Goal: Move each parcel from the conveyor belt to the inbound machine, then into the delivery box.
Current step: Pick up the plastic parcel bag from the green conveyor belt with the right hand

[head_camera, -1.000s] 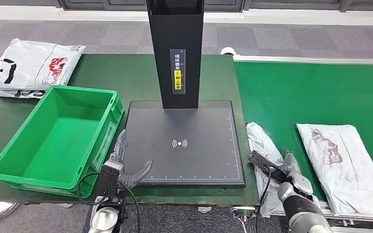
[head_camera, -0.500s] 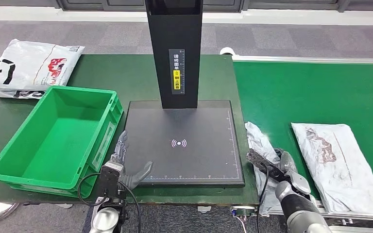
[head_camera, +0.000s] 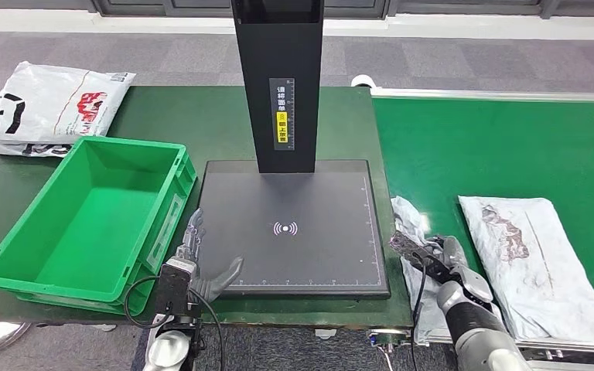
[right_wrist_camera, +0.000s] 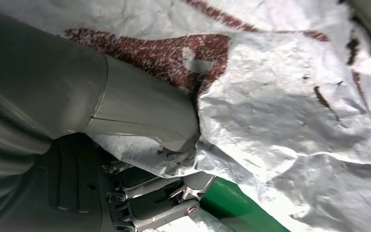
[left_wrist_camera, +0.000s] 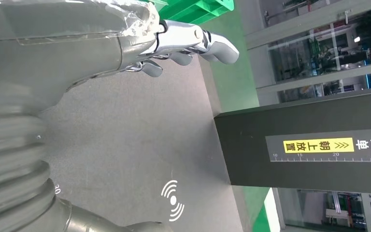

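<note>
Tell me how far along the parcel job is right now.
Early. The green box and scanner pad hold nothing yet. The right hand grips the crumpled parcel at the belt's edge; a second parcel waits on the belt. The left hand rests open.

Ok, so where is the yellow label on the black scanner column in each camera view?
Head view: yellow label sits upper centre, on the front of the column.
Left wrist view: yellow label sits at the right, turned sideways on the column.
Right wrist view: not in it; this camera faces the crumpled parcel.
Shared landmark: the white wireless symbol on the scan plate.
</note>
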Tool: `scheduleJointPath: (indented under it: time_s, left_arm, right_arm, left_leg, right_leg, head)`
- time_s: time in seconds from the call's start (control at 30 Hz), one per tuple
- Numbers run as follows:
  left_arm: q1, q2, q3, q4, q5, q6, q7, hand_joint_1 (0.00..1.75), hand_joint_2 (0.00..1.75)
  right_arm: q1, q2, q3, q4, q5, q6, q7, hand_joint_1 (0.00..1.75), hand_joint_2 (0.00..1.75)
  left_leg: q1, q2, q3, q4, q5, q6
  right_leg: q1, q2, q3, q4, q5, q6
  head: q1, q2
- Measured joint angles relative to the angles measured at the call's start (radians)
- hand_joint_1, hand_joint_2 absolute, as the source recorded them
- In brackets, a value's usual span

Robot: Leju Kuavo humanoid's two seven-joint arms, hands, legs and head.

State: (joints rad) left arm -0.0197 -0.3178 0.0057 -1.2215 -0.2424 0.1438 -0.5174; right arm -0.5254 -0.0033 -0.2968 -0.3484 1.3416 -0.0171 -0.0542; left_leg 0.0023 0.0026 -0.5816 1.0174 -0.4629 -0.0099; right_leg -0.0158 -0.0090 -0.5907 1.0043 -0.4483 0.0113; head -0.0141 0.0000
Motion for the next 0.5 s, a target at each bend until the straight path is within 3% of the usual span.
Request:
scheduleJointPath:
  time_s: [0.37,0.5]
  left_arm:
    - [0.0,0.0,0.0,0.0,0.0,0.001,0.0,0.0,1.75]
    - [0.0,0.0,0.0,0.0,0.001,0.011,-0.003,0.0,1.75]
  right_arm:
    - [-0.003,0.0,-0.001,0.005,-0.016,-0.004,-0.011,1.75,1.75]
    - [-0.007,0.0,-0.031,0.006,-0.162,0.016,-0.148,1.75,1.75]
  left_leg:
    - [0.0,0.0,0.0,0.0,0.0,0.0]
    - [0.0,0.0,0.0,0.0,0.0,0.0]
  right_leg:
    - [0.0,0.0,0.0,0.0,0.0,0.0]
    - [0.0,0.0,0.0,0.0,0.0,0.0]
  head:
    - [0.0,0.0]
    - [0.0,0.0]
